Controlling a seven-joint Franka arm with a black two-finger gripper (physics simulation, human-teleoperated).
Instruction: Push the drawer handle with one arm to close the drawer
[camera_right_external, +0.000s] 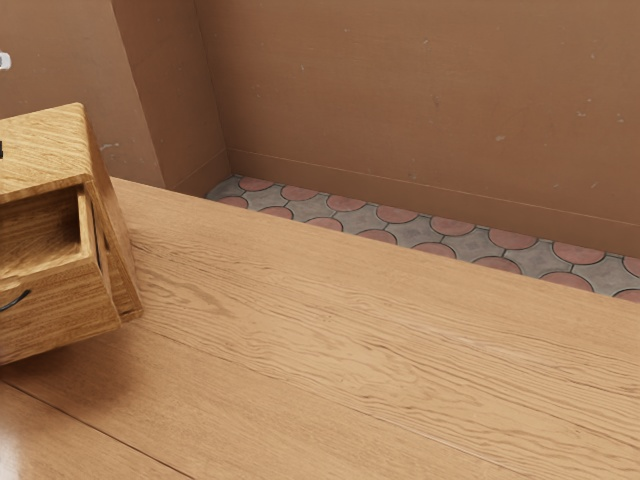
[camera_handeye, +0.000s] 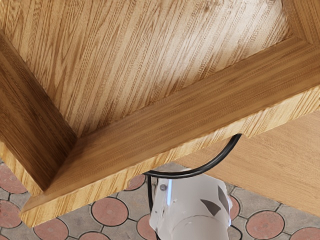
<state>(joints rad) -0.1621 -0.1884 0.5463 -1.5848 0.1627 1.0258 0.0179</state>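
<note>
At the exterior view's left edge stands a wooden cabinet (camera_right_external: 45, 150), its drawer (camera_right_external: 60, 310) pulled out and the hollow inside exposed. A dark curved handle (camera_right_external: 14, 299) is on the drawer front, cut off by the picture's edge. Seen from the hand, the drawer (camera_handeye: 150, 122) shows its bare floor and raised walls, and the black bowed handle (camera_handeye: 200, 171) juts from the outer face of its front. No contact with the handle can be made out. How my gripper stands cannot be told.
The white robot base (camera_handeye: 192, 207) lies beyond the handle in the wrist view, with cables beside it. A wooden table (camera_right_external: 380, 350) stretches toward the exterior view's right. Behind it are a patterned tile floor (camera_right_external: 345, 204) and a brown wall (camera_right_external: 420, 90).
</note>
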